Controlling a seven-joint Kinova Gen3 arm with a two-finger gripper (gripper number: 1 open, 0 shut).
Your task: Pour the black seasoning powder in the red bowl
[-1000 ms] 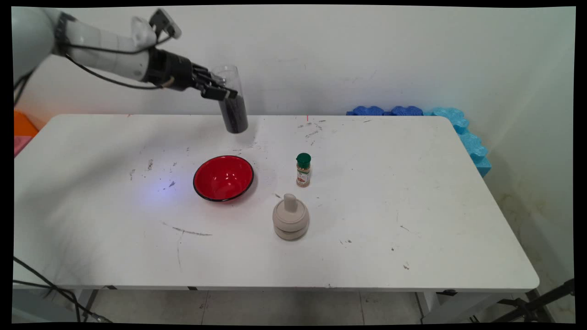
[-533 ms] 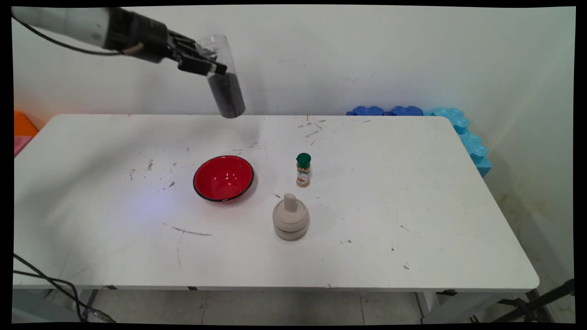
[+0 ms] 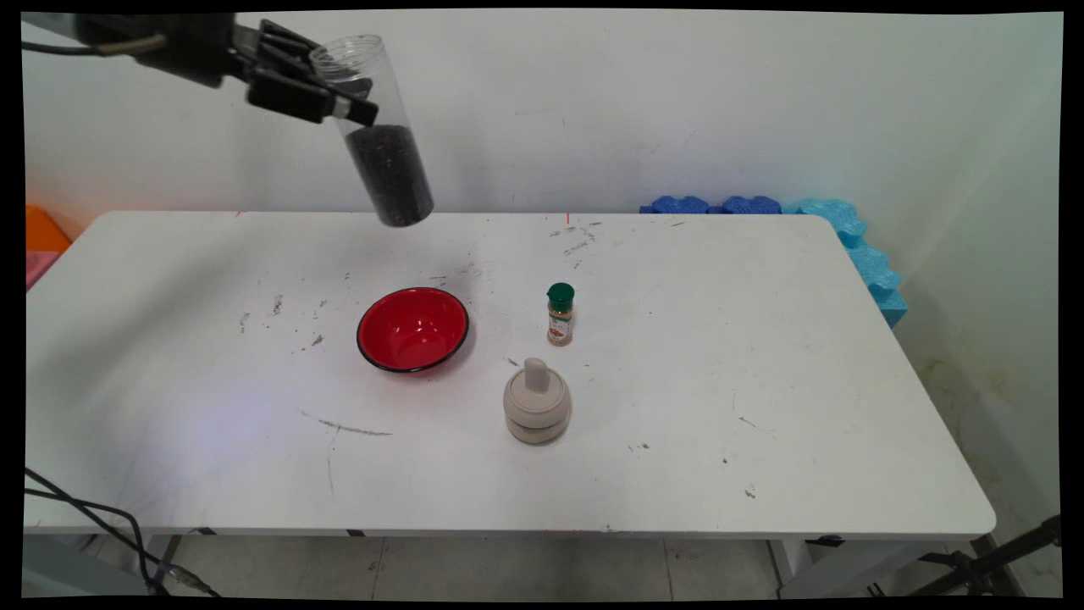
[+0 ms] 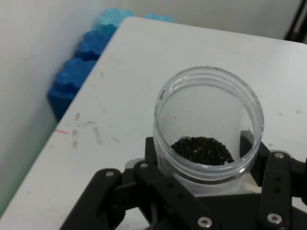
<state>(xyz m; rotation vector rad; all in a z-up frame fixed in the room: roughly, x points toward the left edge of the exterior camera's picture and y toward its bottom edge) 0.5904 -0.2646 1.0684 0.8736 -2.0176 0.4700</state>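
Main view
Gripper: the gripper (image 3: 334,85) is hanging high over the table's far left part, near the top edge of the view, with its fingers clamping a jar (image 3: 378,135) just below the jar's open mouth.
Jar: it is clear and tall, tilting with its mouth up and to the left and its base down and to the right; dark grains are filling its lower half. It is hanging in the air, touching nothing but the fingers, over the table's far edge.
Table: the table (image 3: 762,381) is white and scuffed, with dark specks near the far edge.
Bowl: a red bowl (image 3: 412,329) with a dark rim is sitting near the table's middle, on the near side of the jar and well below it.
Bottle: a small spice bottle (image 3: 560,314) with a green cap is standing upright to the right of the bowl, apart from it.
Pot: a beige lidded pot (image 3: 536,402) with a knob is sitting just nearer than the bottle.
Foam: blue foam (image 3: 855,241) is lying off the table's far right corner.

Hand view
Gripper: the black fingers (image 4: 276,179) are pressing on both sides of the jar (image 4: 208,127).
Jar: its round mouth is facing the camera, with dark grains showing at the bottom.
Table: its far edge and corner (image 4: 129,72) are running behind the jar, with foam (image 4: 81,67) beyond it against the wall.
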